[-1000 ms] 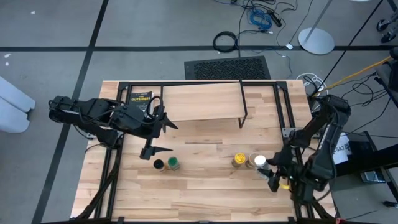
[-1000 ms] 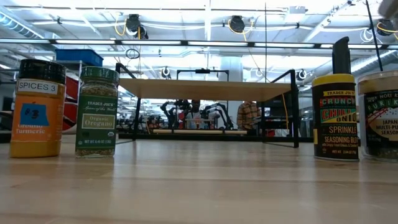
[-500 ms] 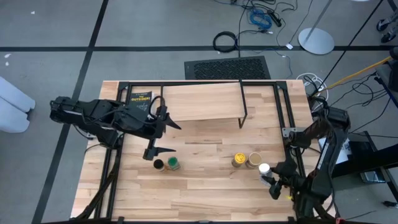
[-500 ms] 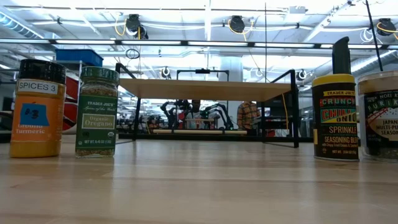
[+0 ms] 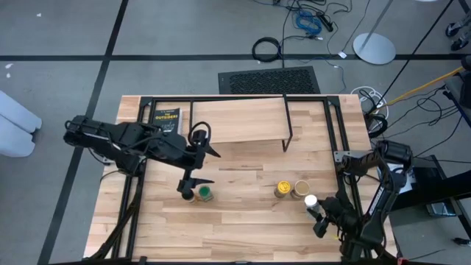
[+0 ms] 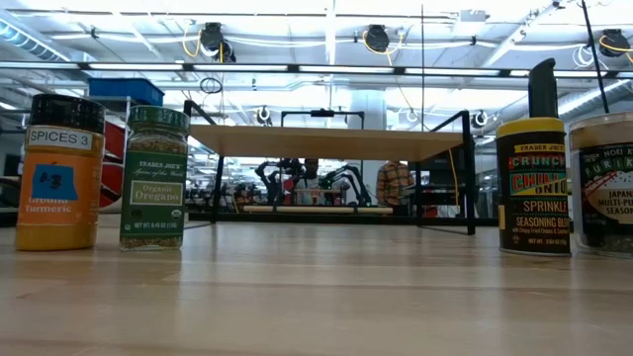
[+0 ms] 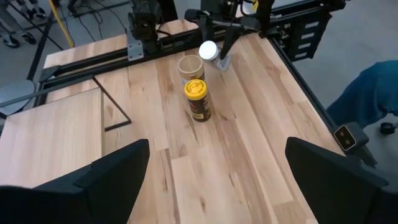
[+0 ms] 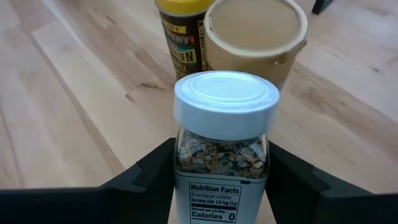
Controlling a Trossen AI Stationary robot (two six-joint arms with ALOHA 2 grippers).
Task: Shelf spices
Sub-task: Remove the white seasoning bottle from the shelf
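Table seen as pale planked wood, matt; shelf wood-topped, black metal-legged; white lid glossy plastic.

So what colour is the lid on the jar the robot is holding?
White. The lid shows best in the right wrist view.

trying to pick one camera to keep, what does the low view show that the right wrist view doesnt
Only the low view shows the orange turmeric jar, the green-lidded oregano jar and the shelf standing behind them. Only the right wrist view shows the white-lidded jar held between the right gripper jaws, label facing the camera. Both show the yellow-lidded jar and the tan-lidded jar side by side on the table.
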